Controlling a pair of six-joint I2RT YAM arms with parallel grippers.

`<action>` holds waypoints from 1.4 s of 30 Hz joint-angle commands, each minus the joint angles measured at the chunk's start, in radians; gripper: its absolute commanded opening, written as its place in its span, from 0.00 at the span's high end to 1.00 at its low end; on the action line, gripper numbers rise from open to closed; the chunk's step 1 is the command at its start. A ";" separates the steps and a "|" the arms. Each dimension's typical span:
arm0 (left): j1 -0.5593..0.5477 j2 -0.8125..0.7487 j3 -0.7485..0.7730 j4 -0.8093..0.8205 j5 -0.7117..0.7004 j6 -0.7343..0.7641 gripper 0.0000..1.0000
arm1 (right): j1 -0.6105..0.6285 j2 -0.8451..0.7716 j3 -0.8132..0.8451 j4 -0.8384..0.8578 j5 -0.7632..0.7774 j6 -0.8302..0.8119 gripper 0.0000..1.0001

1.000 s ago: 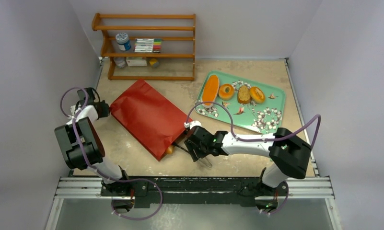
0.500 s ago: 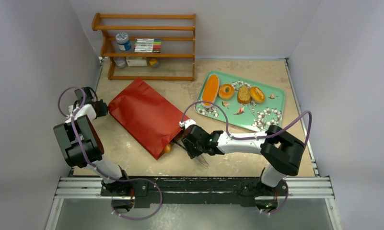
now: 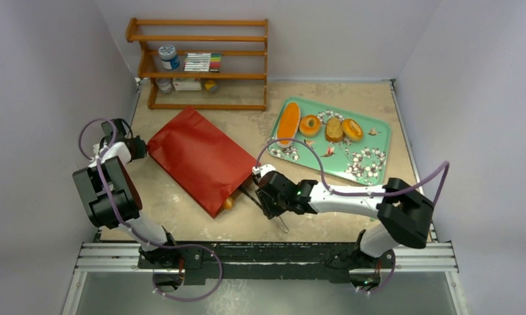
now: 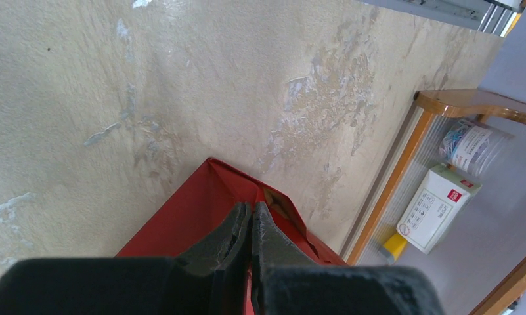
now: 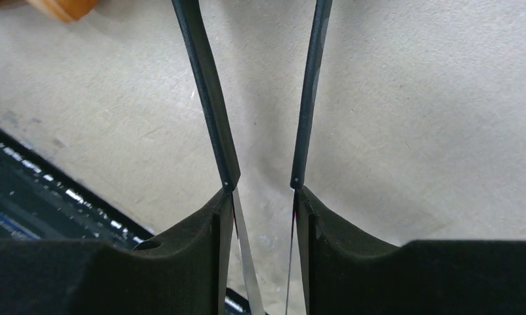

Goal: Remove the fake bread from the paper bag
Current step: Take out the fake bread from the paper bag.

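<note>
The red paper bag (image 3: 197, 157) lies flat on the table with its mouth toward the near right. One orange-brown bread piece (image 3: 228, 203) sits in that mouth and shows at the top left of the right wrist view (image 5: 63, 6). My right gripper (image 3: 273, 198) (image 5: 263, 197) is shut on black-tipped metal tongs (image 5: 211, 98). The tongs' arms stand apart and point at the bag's mouth, just right of the bread piece. My left gripper (image 3: 138, 148) (image 4: 252, 210) is shut on the bag's far left corner (image 4: 234, 190).
A green flower-patterned tray (image 3: 372, 161) at the back right holds a long loaf (image 3: 288, 123), two buns (image 3: 309, 125) and a slice (image 3: 334, 129). A wooden shelf (image 3: 201, 39) with jars and boxes stands at the back left. The table's front rail runs close below the tongs.
My right gripper with the tongs moved left toward the bag's mouth, then drew slightly back right. The bag shifted a little to the left. The bread piece stays in the mouth.
</note>
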 commanded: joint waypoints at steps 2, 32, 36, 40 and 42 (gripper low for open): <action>0.018 0.030 0.034 0.014 -0.032 0.002 1.00 | 0.000 -0.093 -0.011 -0.043 -0.027 0.020 0.60; 0.018 0.041 0.042 0.021 -0.040 -0.002 1.00 | 0.091 -0.099 0.018 -0.069 -0.213 -0.025 0.61; 0.018 0.039 0.040 0.020 -0.038 0.000 1.00 | 0.091 -0.065 0.046 -0.060 -0.212 -0.033 0.61; 0.019 0.034 0.037 0.017 -0.037 0.000 1.00 | 0.091 -0.028 0.074 -0.053 -0.206 -0.042 0.61; 0.018 0.033 0.034 0.017 -0.036 0.000 1.00 | 0.091 -0.010 0.085 -0.052 -0.205 -0.048 0.61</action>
